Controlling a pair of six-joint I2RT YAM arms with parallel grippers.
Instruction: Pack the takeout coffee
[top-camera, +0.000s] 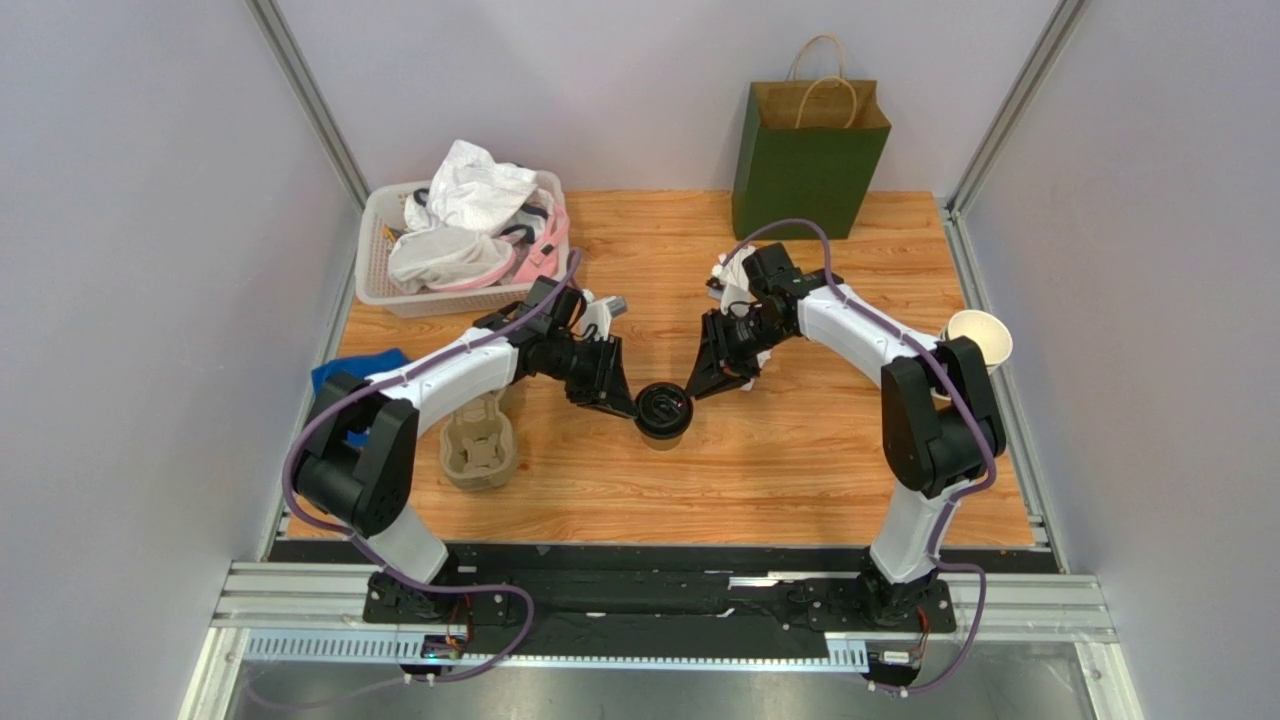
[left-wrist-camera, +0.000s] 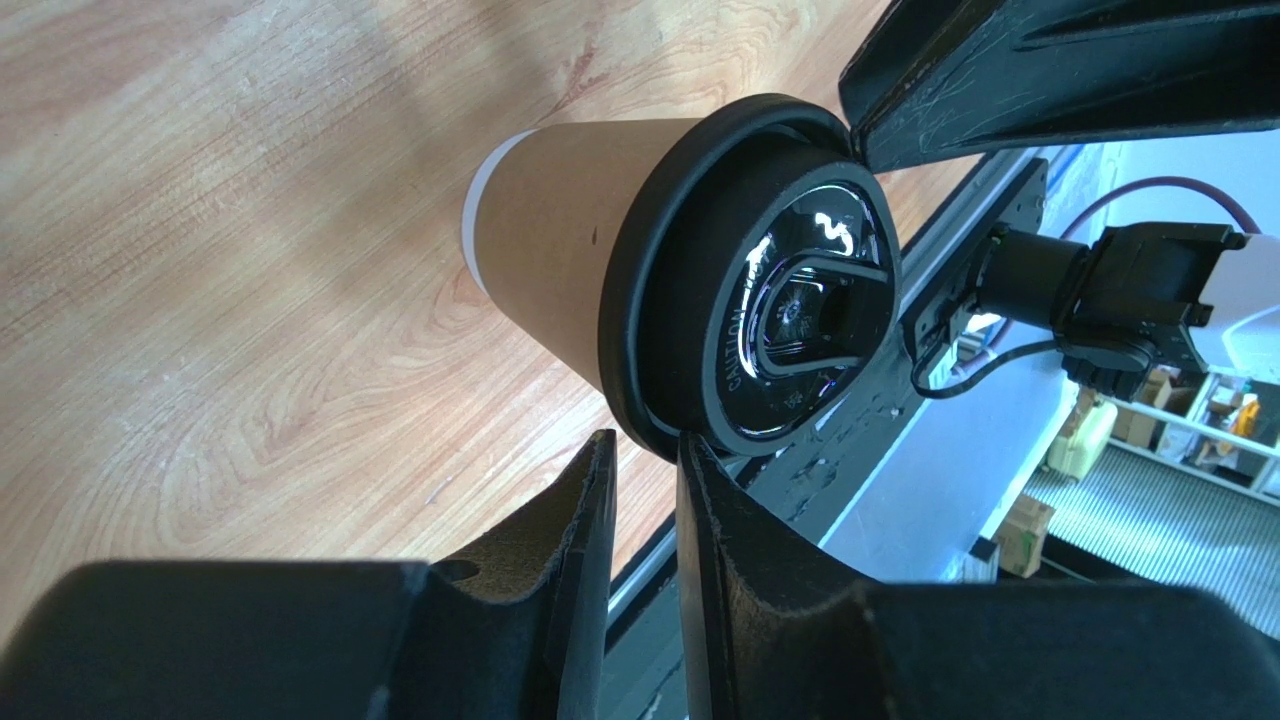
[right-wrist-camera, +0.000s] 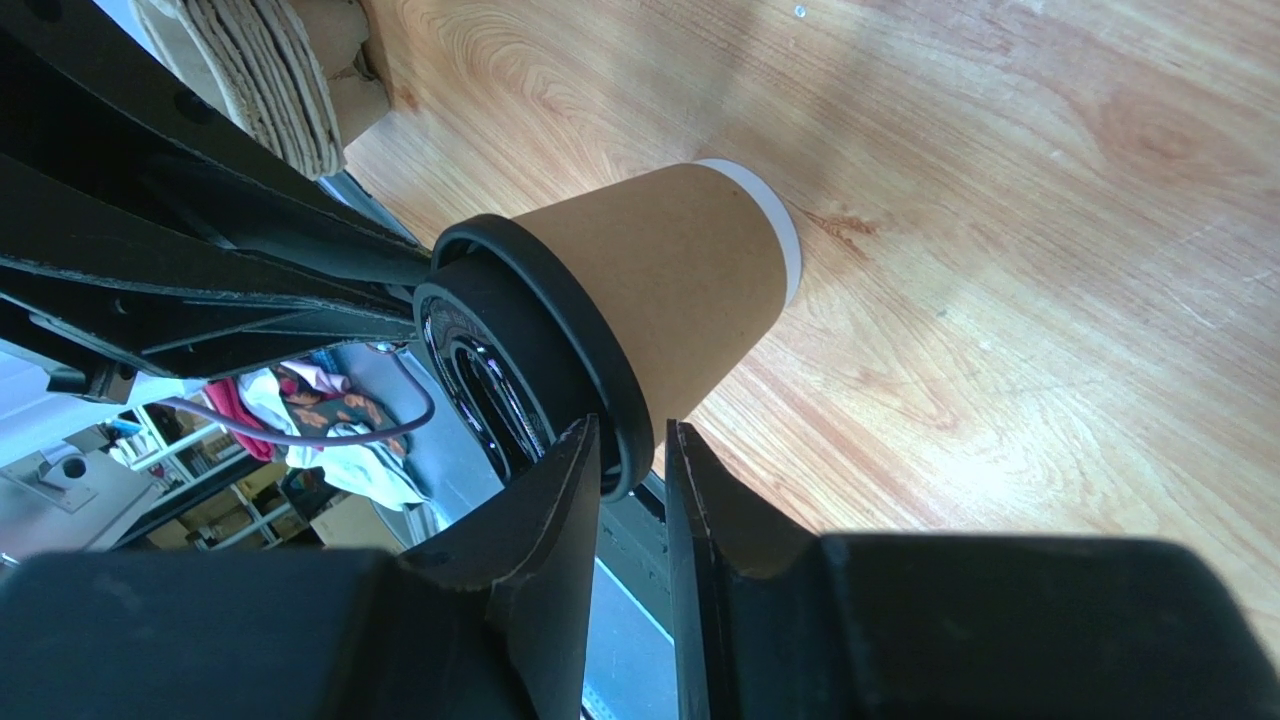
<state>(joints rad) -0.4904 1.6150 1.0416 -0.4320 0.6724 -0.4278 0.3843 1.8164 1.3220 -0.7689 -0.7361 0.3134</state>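
1. Coffee cup (top-camera: 663, 411) sits mid-table (top-camera: 812, 465) between the two arms, upright with its black lid (left-wrist-camera: 781, 300) on. Whether its base rests on the wood or hangs just clear of it cannot be told.
2. Left gripper (left-wrist-camera: 643, 443) has its fingers nearly pressed together, nipping the lid's rim on one side. Right gripper (right-wrist-camera: 631, 432) does the same on the opposite side. Neither appears to touch the paper wall.
3. Biggest risk: a lift by the rim alone. The lid is probably only snapped on, so the weight of cup and drink could pull it free. The cup would then drop and spill.
4. Uneven motion is the next danger. If one arm rises or pulls sooner than the other, the rim would likely twist. The cup could tip, or the lid could peel up on one side.
5. Letting go carries its own hazard. A finger that drags on the rim as it opens could nudge a light cup over.
6. The two grippers are very close across the lid. A small inward error could knock fingers together or squash the rim.
7. Cup carrier (top-camera: 478, 443) lies just beside the left arm. A sweep that way might shove it instead of meeting it cleanly.
8. Paper bag (top-camera: 812, 150) stands well apart at the far edge. Its narrow mouth and handles could snag a tilted cup.
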